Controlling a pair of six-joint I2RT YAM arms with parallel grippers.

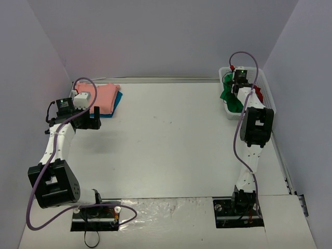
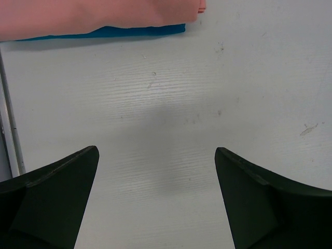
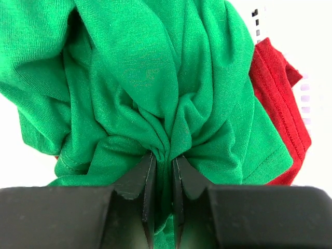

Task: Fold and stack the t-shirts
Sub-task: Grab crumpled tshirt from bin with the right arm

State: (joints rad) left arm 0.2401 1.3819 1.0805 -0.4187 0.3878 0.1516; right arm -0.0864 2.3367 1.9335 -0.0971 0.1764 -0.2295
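At the far right corner of the table (image 1: 171, 145), we see the right gripper (image 3: 163, 158) down in the basket (image 1: 268, 104). Its jaws are pressed almost together on a bunched fold of the green shirt (image 3: 155, 78). The cloth gathers into tight pleats that run into the narrow slit between the fingers. The green shirt lies crumpled in the basket, and the red shirt (image 3: 277, 98) sits beside and partly under it on the right, one stitched hem showing. From above, the arm hides most of the basket; we make out only green cloth on its left side and a bit of red on its right.

At the far left corner, the pink shirt (image 1: 106, 96) lies folded flat on the teal shirt (image 1: 118, 101), whose edge shows along the pink one's right side. The left gripper (image 2: 155, 151) hangs over bare table just near this stack, its jaws spread wide and pinching nothing. In the wrist view, the pink and teal edges lie beyond the fingertips, apart from them.
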